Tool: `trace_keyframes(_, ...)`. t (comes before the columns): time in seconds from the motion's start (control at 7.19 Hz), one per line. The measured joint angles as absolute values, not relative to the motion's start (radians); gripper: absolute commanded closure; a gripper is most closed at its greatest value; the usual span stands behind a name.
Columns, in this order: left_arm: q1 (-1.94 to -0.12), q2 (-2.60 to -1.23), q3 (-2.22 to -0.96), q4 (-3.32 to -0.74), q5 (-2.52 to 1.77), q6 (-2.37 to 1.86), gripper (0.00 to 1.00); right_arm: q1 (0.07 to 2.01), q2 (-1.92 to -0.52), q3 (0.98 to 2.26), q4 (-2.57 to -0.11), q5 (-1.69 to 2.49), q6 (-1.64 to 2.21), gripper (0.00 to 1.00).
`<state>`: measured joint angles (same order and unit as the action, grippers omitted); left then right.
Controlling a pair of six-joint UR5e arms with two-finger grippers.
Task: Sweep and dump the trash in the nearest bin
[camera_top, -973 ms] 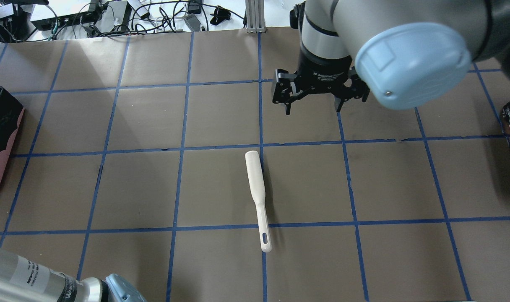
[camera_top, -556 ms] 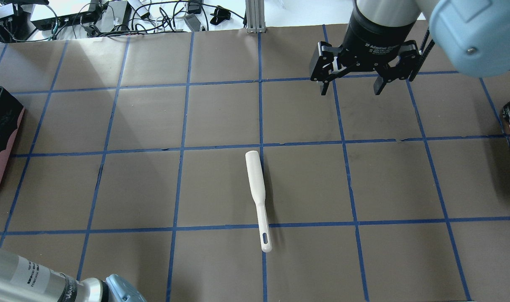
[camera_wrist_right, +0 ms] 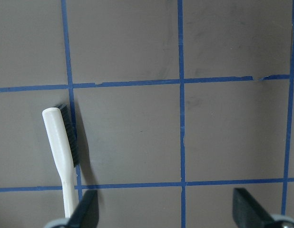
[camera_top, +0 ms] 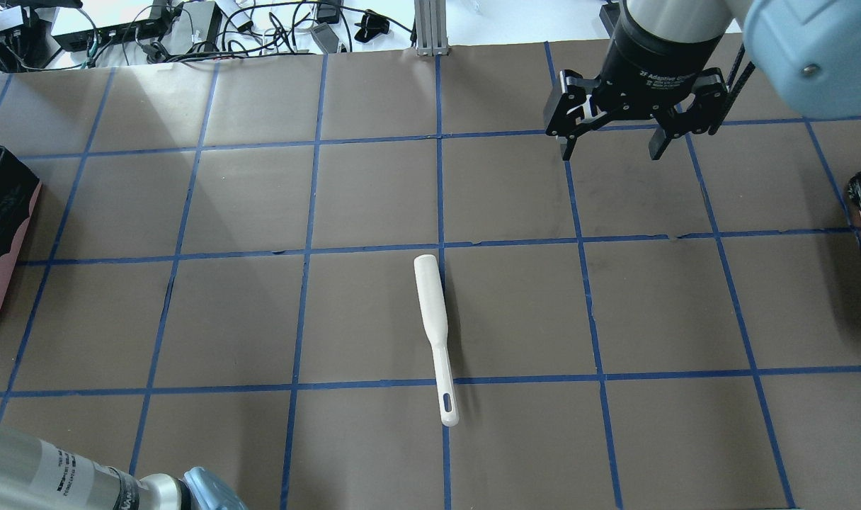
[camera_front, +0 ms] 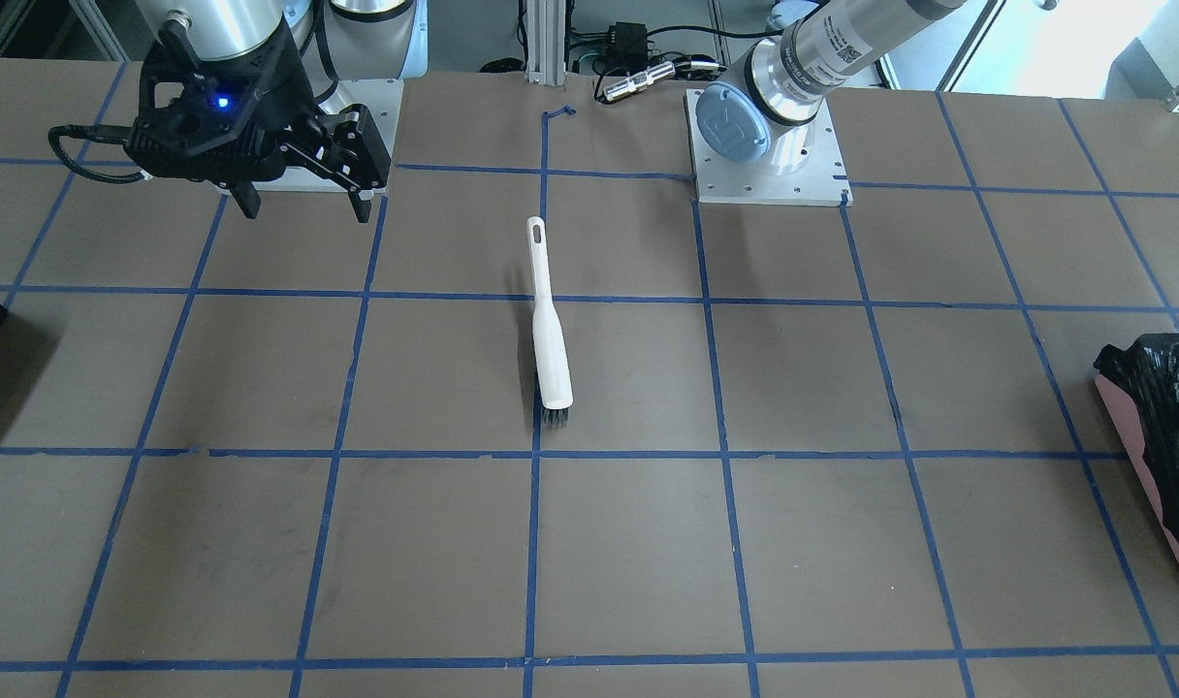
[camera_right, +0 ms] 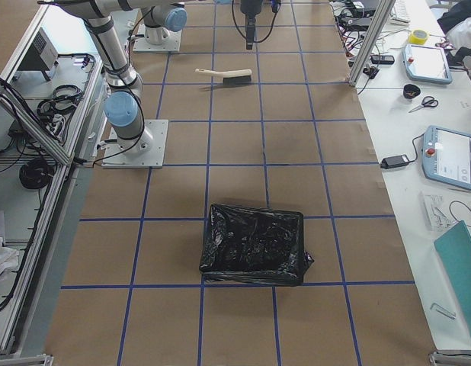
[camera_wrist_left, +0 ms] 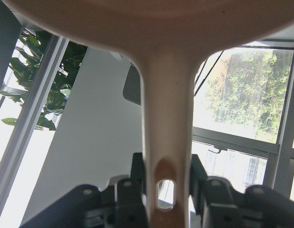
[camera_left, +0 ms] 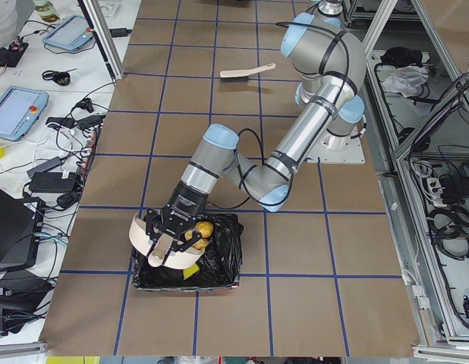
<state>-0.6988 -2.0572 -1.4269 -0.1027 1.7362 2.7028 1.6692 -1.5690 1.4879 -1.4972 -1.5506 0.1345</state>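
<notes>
While the left gripper (camera_wrist_left: pixel 166 187) is clenched on the dustpan (camera_left: pixel 160 249) handle, the pan hangs tipped over the bin (camera_left: pixel 223 265). The trash (camera_left: pixel 203 229) shows just beside the pan over the black liner — on it or already dropped, cannot tell. Judgement: tilt steeper and hold the lip inside the rim, so nothing lands on the table (camera_left: pixel 295 318). Right gripper (camera_top: pixel 609 150) — jaws wide apart, empty, well apart from the brush (camera_top: pixel 434 333).

R tool (camera_top: pixel 609 156) farther to robot's right, higher in overhead view, away from brush (camera_top: pixel 434 333)
</notes>
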Motion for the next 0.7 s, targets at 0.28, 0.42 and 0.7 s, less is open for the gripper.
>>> trace_keyframes(0.28, -0.732, -1.957, -1.421, -0.375, 1.783, 2.459, 1.0, 1.67, -1.565, 1.494, -1.507, -1.545, 0.135, 0.0)
trace_keyframes(0.42, -0.756, -1.912, -1.42, -0.503, 1.792, 2.335, 1.0, 1.67, -1.561, 1.496, -1.516, -1.548, 0.134, 0.0)
trace_keyframes(0.7, -0.848, -1.846, -1.421, -0.735, 1.795, 2.065, 1.0, 1.671, -1.56, 1.497, -1.55, -1.555, 0.134, 0.0)
